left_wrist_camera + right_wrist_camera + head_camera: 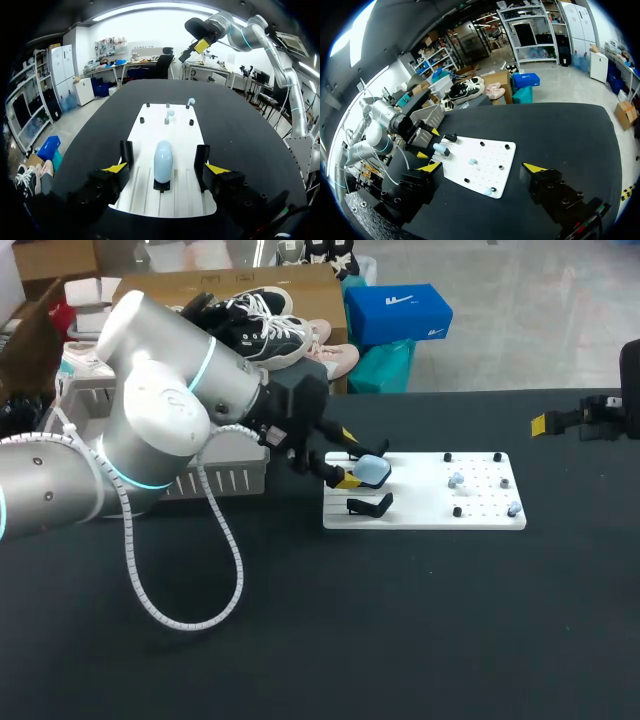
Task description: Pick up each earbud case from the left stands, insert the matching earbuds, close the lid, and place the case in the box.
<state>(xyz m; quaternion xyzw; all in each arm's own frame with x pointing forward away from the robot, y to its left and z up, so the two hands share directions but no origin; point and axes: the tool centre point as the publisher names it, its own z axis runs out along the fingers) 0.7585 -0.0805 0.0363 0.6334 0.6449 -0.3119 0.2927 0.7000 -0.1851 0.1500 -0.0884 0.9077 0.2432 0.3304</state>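
A light blue earbud case (pixel 372 471) stands closed on a black stand at the left end of the white board (pixel 425 512). My left gripper (pixel 348 468) is open around it. In the left wrist view the case (pixel 163 161) sits midway between the fingers (pixel 126 152), with a gap on each side. A second black stand (pixel 370 505) beside it is bare. Two pale earbuds (pixel 456 480) (pixel 513 508) rest among black pegs on the board's right half. My right gripper (pixel 545 424) hovers open off the board's far right, holding nothing; from its view (pixel 482 170) the board (pixel 492 157) lies ahead.
A grey basket (pixel 215 478) sits on the table behind my left arm, left of the board. The arm's white cable (pixel 190 620) loops down over the dark tabletop (pixel 400 630) in front.
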